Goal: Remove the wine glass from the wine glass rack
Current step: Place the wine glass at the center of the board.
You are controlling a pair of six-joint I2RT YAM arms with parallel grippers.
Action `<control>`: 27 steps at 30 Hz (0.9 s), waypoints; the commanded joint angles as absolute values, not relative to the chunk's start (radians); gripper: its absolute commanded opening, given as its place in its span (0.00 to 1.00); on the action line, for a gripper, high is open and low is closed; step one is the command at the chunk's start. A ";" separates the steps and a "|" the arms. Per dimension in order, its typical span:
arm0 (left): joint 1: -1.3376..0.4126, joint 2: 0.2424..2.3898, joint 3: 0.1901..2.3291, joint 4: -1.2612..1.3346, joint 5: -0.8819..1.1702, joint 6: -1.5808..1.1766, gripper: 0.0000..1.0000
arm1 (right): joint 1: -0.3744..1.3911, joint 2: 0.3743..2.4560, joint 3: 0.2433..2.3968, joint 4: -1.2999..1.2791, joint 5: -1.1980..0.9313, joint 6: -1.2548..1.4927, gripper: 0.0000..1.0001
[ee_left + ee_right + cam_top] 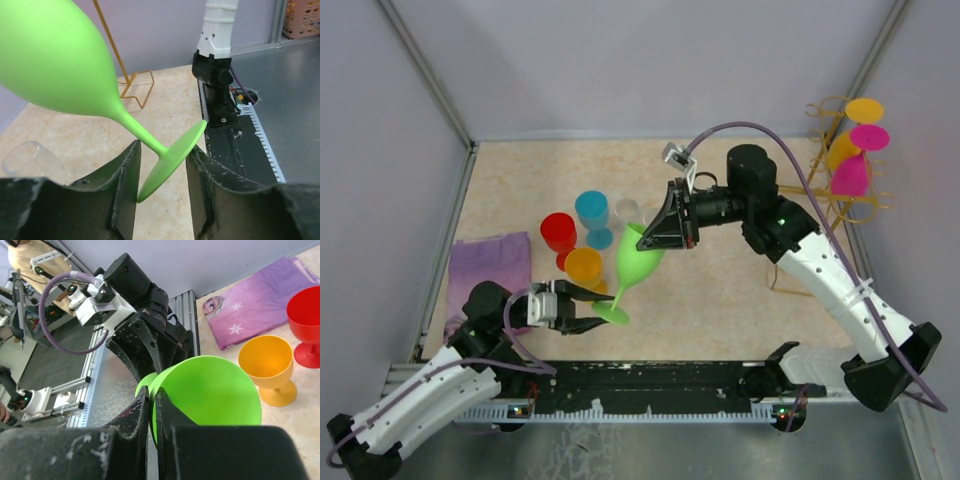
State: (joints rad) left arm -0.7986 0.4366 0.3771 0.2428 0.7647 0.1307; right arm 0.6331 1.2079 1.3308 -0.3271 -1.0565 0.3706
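A green wine glass (pixel 638 262) hangs tilted over the middle of the table, its foot (pixel 612 315) low and toward the near edge. My right gripper (pixel 655 238) is shut on the bowl's rim (pixel 215 390), one finger inside and one outside. My left gripper (pixel 592 308) is open, its fingers on either side of the foot (pixel 170 160). The gold wire wine glass rack (pixel 840 170) stands at the far right, with a yellow-orange glass (pixel 847 140) and a pink glass (pixel 850 175) hanging on it. Its pole and base (pixel 131 80) show in the left wrist view.
A red cup (pixel 558 232), a blue cup (pixel 591 210), an orange cup (pixel 583 266) and a clear glass (pixel 627 210) stand close to the left of the green glass. A purple cloth (pixel 488 265) lies at the left edge. Walls enclose the table.
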 commanded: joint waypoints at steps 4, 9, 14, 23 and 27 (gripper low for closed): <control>-0.800 0.428 0.417 0.296 0.731 0.092 0.88 | 0.643 1.156 1.378 -0.345 -0.920 0.298 0.00; -0.801 0.429 0.426 0.301 0.727 0.089 0.99 | 0.661 1.154 1.400 -0.414 -0.850 0.245 0.00; -0.801 0.409 0.442 0.290 0.663 0.084 1.00 | 0.722 1.145 1.405 -0.470 -0.724 0.161 0.00; -0.801 0.343 0.468 0.265 0.225 -0.041 1.00 | 0.862 1.160 1.313 -0.514 -0.391 -0.087 0.00; -0.800 0.344 0.539 0.160 -0.058 -0.229 1.00 | 0.867 1.192 1.283 -0.523 -0.354 -0.154 0.00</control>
